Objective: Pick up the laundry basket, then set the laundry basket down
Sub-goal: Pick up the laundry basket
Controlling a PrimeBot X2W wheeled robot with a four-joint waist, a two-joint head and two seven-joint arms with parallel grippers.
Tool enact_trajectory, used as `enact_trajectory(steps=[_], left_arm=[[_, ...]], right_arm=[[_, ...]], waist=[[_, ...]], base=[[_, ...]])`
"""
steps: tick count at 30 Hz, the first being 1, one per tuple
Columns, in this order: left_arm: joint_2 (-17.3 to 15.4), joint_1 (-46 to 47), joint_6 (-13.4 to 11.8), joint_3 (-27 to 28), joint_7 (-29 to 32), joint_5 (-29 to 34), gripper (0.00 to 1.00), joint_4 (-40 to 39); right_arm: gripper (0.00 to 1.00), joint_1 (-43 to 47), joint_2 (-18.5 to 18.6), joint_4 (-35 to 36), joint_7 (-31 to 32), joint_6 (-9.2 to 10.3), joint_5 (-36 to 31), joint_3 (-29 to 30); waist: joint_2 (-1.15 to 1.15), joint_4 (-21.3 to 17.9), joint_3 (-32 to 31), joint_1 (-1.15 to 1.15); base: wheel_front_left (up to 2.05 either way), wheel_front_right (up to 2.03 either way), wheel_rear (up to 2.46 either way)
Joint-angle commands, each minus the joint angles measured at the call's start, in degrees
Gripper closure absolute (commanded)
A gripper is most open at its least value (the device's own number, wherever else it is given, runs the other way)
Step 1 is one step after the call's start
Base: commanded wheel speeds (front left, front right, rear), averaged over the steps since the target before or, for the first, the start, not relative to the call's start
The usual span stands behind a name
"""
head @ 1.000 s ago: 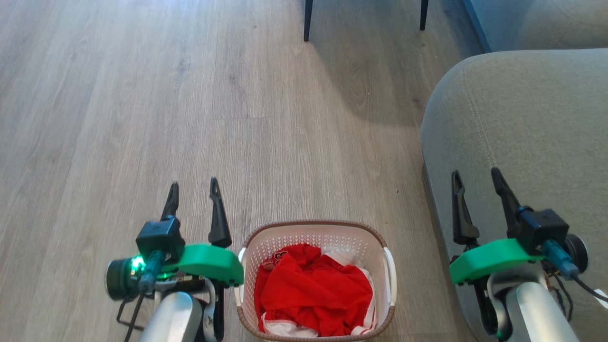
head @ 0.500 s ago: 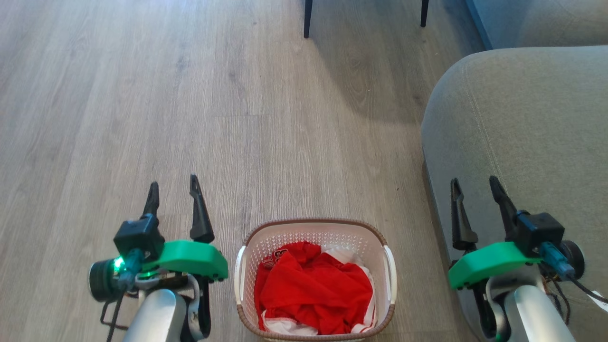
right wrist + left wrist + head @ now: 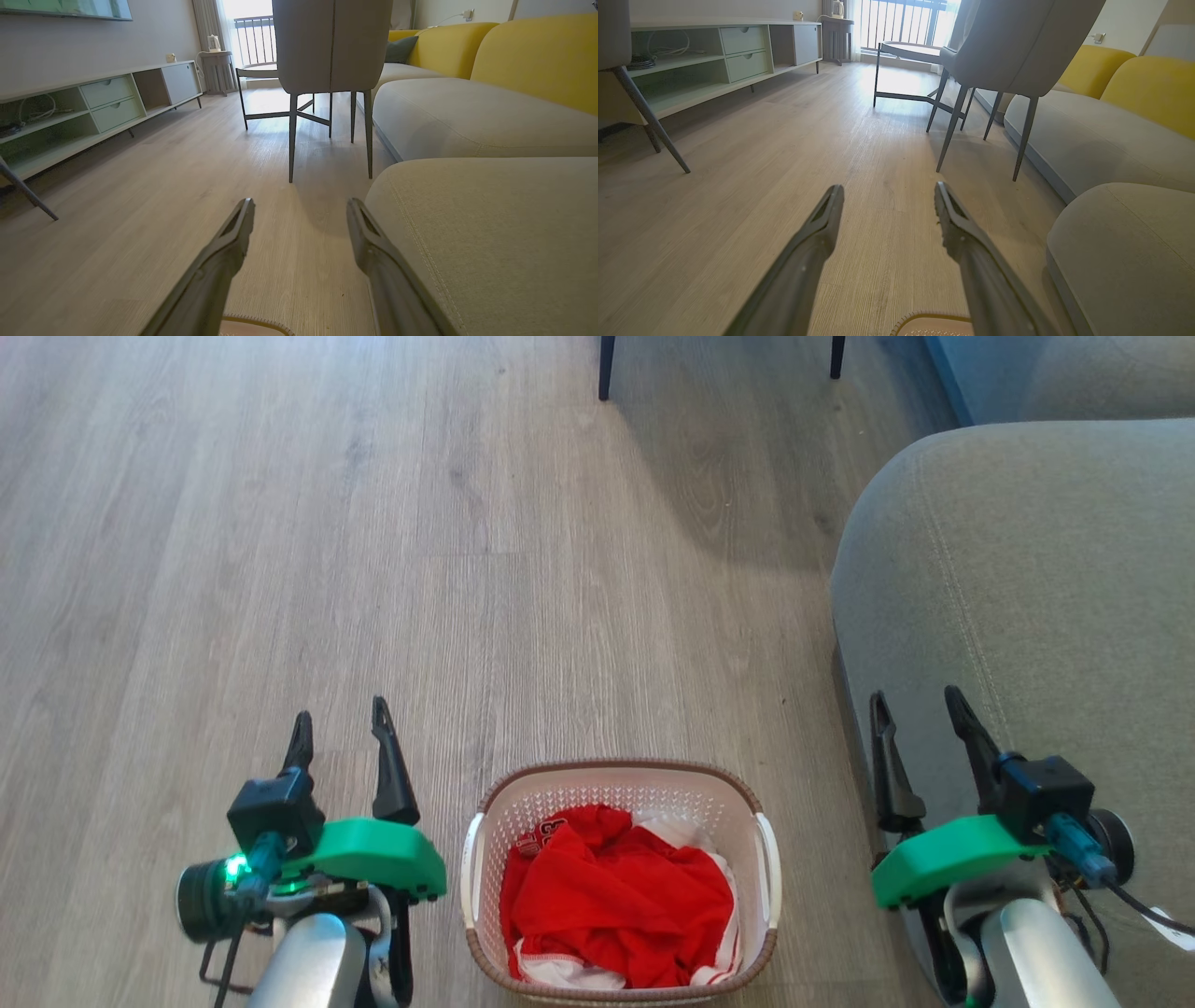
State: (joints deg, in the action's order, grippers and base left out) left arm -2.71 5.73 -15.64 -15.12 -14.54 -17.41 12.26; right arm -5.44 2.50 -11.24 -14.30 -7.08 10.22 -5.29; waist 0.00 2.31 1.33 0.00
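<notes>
The laundry basket (image 3: 569, 798) stands on the wooden floor at the bottom middle of the head view, pinkish-beige and perforated with a brown rim, red-and-white clothes heaped inside. A sliver of its rim (image 3: 931, 322) peeks in at the bottom of the left wrist view, and another sliver of rim (image 3: 254, 323) in the right wrist view. My left gripper (image 3: 341, 728) hovers open to the basket's left, nothing between its fingers. My right gripper (image 3: 920, 705) is open to the basket's right, over the sofa's edge, holding nothing.
A grey sofa (image 3: 1036, 579) fills the right side, close beside the basket and under my right arm. A chair on thin dark legs (image 3: 990, 70) stands ahead, with a low side table (image 3: 906, 51) behind it. A long low cabinet (image 3: 714, 56) lines the left wall.
My left gripper has shifted left, away from the basket, opening a gap beside its handle. My right gripper edged slightly left. The basket stays put and both grippers remain open.
</notes>
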Motion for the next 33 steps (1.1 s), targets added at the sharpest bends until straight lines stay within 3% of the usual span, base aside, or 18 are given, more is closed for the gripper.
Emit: enact_trajectory(steps=[1,7,15,23,33], left_arm=[[-0.17,1.90,0.13,1.63,-0.46,-0.26,0.00,-1.67],[-0.17,2.94,-0.07,1.27,-0.46,-1.10,0.00,-1.26],[-0.17,5.94,1.25,0.53,-0.46,-3.50,0.00,2.43],[-0.17,12.77,3.79,-1.83,-0.46,-3.77,0.00,12.82],[-0.17,21.93,8.34,-1.92,-0.46,-7.42,0.00,27.31]], right_arm=[[0.00,-1.47,0.38,1.65,-0.70,-0.41,-0.23,-1.44],[0.00,-2.87,0.38,0.95,-0.70,-0.41,-1.88,-1.67],[0.00,-7.44,0.38,-6.56,-0.70,-0.41,-2.23,-2.71],[0.00,-15.98,1.09,-17.10,-0.70,-0.41,2.79,-4.23],[0.00,-24.42,1.76,-30.56,-0.70,-0.41,9.72,-10.72]], waist=[[0.00,0.03,0.26,0.00],[0.00,0.00,3.81,0.00],[0.00,-0.58,10.39,0.00],[0.00,-0.73,19.80,0.00],[0.00,-1.08,28.88,0.00]], base=[[0.00,0.00,0.00],[0.00,0.00,0.00],[0.00,0.00,0.00],[0.00,0.00,0.00],[0.00,0.00,0.00]])
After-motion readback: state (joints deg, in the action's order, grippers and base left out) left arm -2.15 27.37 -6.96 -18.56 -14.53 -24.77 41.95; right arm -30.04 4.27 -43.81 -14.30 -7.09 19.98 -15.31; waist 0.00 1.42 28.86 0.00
